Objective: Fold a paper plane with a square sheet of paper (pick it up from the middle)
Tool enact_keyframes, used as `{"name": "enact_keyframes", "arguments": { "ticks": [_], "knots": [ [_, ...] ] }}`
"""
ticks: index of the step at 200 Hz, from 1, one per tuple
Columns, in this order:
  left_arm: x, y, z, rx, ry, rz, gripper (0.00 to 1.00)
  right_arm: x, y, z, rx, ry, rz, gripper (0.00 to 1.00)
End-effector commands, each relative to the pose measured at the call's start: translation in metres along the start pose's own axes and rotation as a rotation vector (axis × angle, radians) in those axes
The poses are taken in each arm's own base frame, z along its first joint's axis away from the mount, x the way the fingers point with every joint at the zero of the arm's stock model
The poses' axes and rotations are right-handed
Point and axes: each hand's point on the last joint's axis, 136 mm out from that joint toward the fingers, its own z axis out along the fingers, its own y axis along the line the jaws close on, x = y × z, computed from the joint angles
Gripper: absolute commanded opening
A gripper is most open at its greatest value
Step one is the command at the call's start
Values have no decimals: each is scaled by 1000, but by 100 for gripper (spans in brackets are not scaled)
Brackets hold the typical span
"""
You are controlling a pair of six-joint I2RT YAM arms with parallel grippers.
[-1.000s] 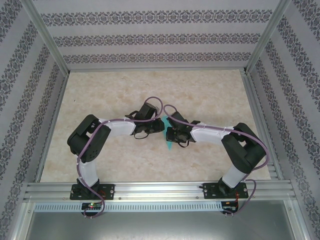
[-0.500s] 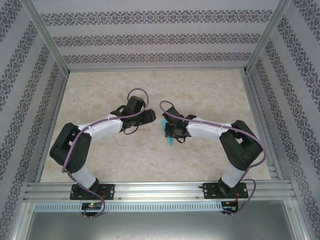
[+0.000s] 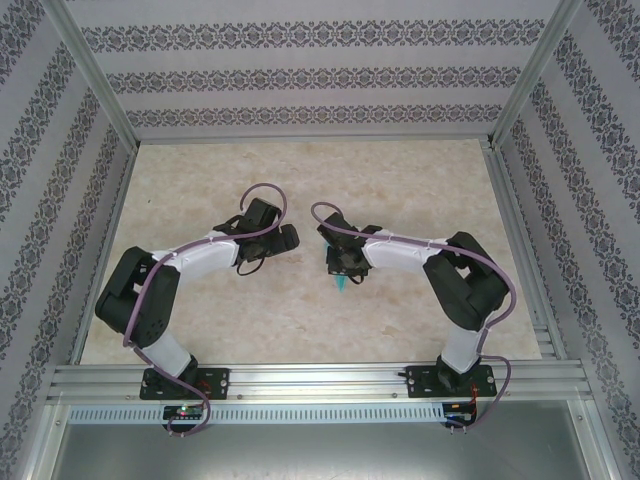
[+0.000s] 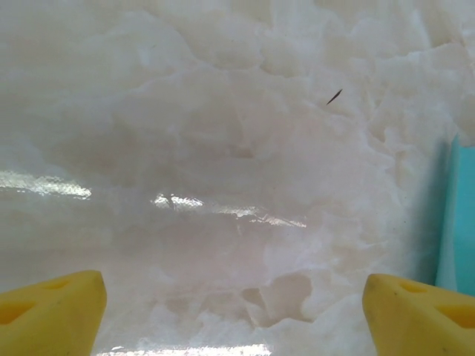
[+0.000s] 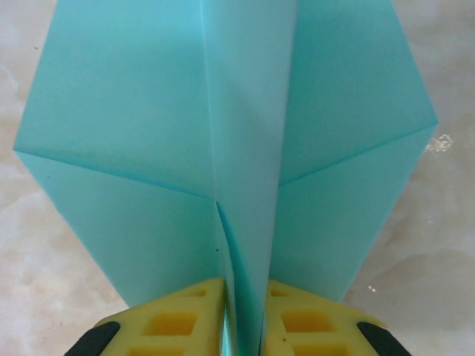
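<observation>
right claw (image 5: 243,315) slightly open around the paper plane's keel; left claw (image 4: 234,311) wide open, empty.
i see the yellow pads (image 5: 178,319) around the centre fold, wings spread to either side, midway between the two arms over the surface (image 3: 420,190); i can't tell if the plane rests on it. the left claw hovers just beside the plane's edge. i'd grip firm and low on the fold, lift straight so the wings don't drag or uncrease, and leave the left arm aside.

The right gripper (image 5: 243,315) is slightly open around the turquoise paper plane's centre fold, both wings spread above a pale marbled table (image 5: 445,245).
</observation>
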Motion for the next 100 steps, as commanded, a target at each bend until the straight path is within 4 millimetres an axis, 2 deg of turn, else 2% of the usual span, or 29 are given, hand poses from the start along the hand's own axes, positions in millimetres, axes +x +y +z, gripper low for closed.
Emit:
{"name": "enact_keyframes", "arguments": {
  "ticks": [1, 47, 65, 100],
  "knots": [
    [-5, 9, -8, -25, -30, -9, 94, -2, -3, 3, 53, -5, -9, 16],
    [-5, 16, -10, -52, -39, 3, 100, -1, -9, 9, 102, 1, -12, 13],
    [-5, 18, -10, -55, -39, 3, 100, -1, -8, 10, 111, 3, -20, 8],
    [-7, 26, -13, -75, -42, -10, 100, -24, -7, -14, 147, -67, -57, 4]
  ]
}}
